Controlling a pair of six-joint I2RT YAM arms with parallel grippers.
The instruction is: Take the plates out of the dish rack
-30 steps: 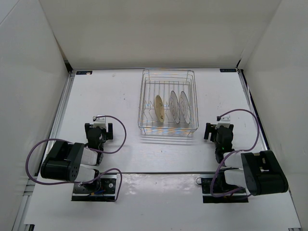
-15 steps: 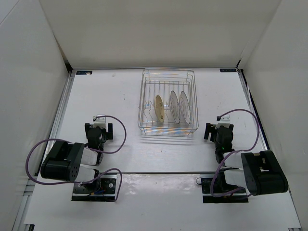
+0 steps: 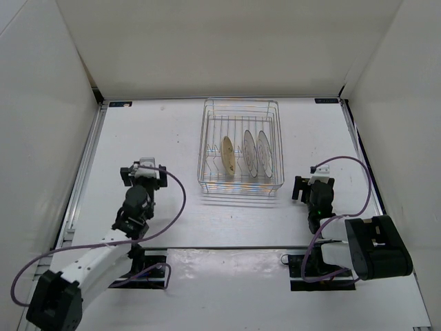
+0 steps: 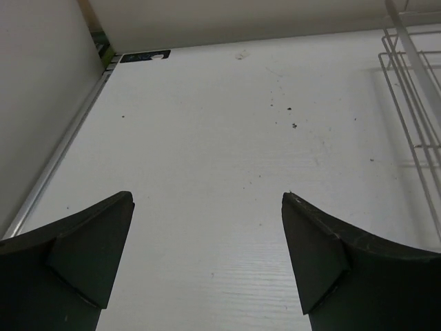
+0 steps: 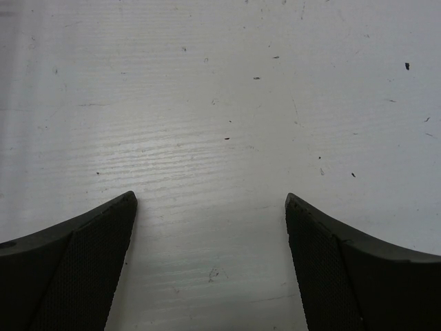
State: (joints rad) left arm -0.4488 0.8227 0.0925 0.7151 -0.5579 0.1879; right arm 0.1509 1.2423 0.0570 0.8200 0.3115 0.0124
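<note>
The silver wire dish rack (image 3: pixel 241 110) stands at the table's far middle. Three plates stand on edge in it: a tan one (image 3: pixel 228 154) on the left and two silver-grey ones (image 3: pixel 249 153) (image 3: pixel 264 152) to its right. My left gripper (image 3: pixel 142 169) is open and empty, raised over the table left of the rack; the rack's wire edge (image 4: pixel 413 103) shows at the right of the left wrist view. My right gripper (image 3: pixel 313 184) is open and empty, low over the table right of the rack's near corner. The plates are out of both wrist views.
White walls enclose the table on three sides. A metal rail (image 3: pixel 86 165) runs along the left edge and a dark rail (image 3: pixel 362 158) along the right. Purple cables loop from both arms near their bases.
My left arm has unfolded from its rest pose and its gripper has risen and moved a little forward. The right arm and the plates have not moved.
</note>
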